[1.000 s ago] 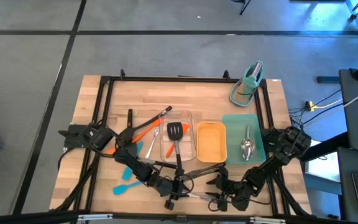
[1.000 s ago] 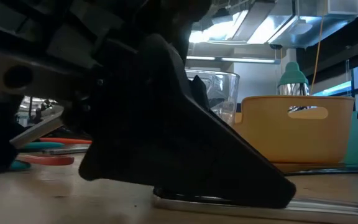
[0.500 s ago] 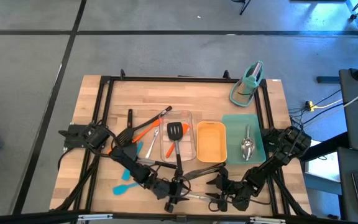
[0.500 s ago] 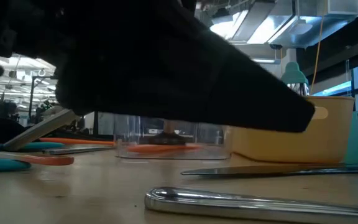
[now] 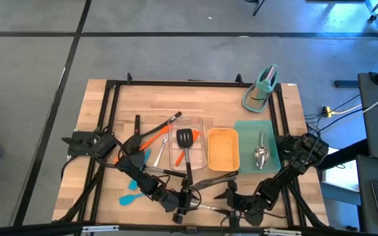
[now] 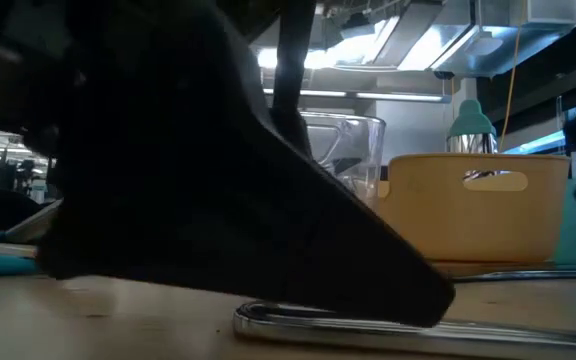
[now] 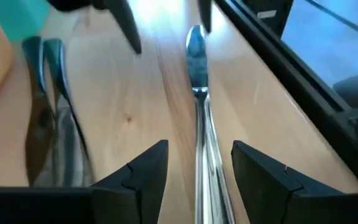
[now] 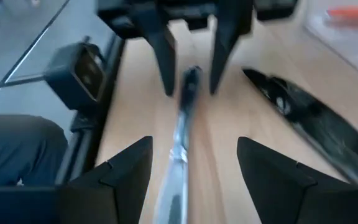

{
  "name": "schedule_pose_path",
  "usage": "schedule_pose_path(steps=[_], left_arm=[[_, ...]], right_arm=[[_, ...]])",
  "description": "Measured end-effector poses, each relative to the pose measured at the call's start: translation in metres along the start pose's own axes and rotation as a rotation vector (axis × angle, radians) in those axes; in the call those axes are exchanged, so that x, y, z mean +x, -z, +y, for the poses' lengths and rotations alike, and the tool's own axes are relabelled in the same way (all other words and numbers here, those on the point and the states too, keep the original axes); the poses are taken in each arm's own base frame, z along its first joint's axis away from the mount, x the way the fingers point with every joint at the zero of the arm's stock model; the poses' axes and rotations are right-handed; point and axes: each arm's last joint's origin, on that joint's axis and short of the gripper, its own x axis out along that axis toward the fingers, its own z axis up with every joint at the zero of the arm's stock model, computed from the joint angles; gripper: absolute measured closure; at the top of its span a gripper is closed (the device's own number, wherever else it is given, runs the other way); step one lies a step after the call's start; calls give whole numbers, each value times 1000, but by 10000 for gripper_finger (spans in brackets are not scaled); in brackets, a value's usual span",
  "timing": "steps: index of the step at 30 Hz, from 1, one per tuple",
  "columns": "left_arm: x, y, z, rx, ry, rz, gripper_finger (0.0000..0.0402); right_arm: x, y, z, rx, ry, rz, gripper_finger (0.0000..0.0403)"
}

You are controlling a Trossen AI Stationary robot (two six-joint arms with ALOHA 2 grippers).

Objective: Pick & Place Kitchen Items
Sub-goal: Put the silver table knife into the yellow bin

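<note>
- Steel table knife lies flat on the wooden table (image 5: 104, 105) at its near edge, between the two arms, handle toward the left arm and blade toward the right one.
- Left gripper (image 7: 199, 163) straddles the knife's handle, fingers spread on either side and not closed on it; nothing is held.
- Right gripper (image 8: 191, 162) faces it from the other end, fingers also wide apart, knife running between them; empty too.
- Steel tongs (image 7: 45, 118) lie on the wood just beside the knife, apart from it.
- Farther back, a clear tray (image 5: 199, 157) holds a black slotted turner (image 5: 186, 141) and an orange utensil.
- Yellow tray (image 5: 222, 149) sits next to it with nothing visible inside; a metal scoop (image 5: 261, 154) rests in the green tray (image 5: 245, 131).
- Blue spatula (image 5: 131, 195) and other orange and black utensils lie on the table's left side.
- Teal stand (image 5: 262, 88) is at the far right corner, out of the way.
- Risk: both grippers are lined up on the same knife, so if both close or advance their fingers may collide.
- Risk: the knife is thin, shiny and flat on the wood, so closing fingers may slip over it or push it toward the table edge.
- Risk: a sideways drift could catch the tongs.
</note>
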Motion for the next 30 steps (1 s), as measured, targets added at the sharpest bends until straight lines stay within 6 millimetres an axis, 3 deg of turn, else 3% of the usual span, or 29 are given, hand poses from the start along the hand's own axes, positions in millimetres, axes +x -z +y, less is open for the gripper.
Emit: schedule_pose_path(steps=[6,17,30], left_arm=[[4,10,-3,-40,34,21,230],[9,24,1,-119,-30,115,235],[10,28,4,-142,-64,126,326]], right_arm=[[0,-7,10,-79,-1,9,164],[0,-6,10,-96,9,30,164],[0,-5,10,-103,1,45,164]])
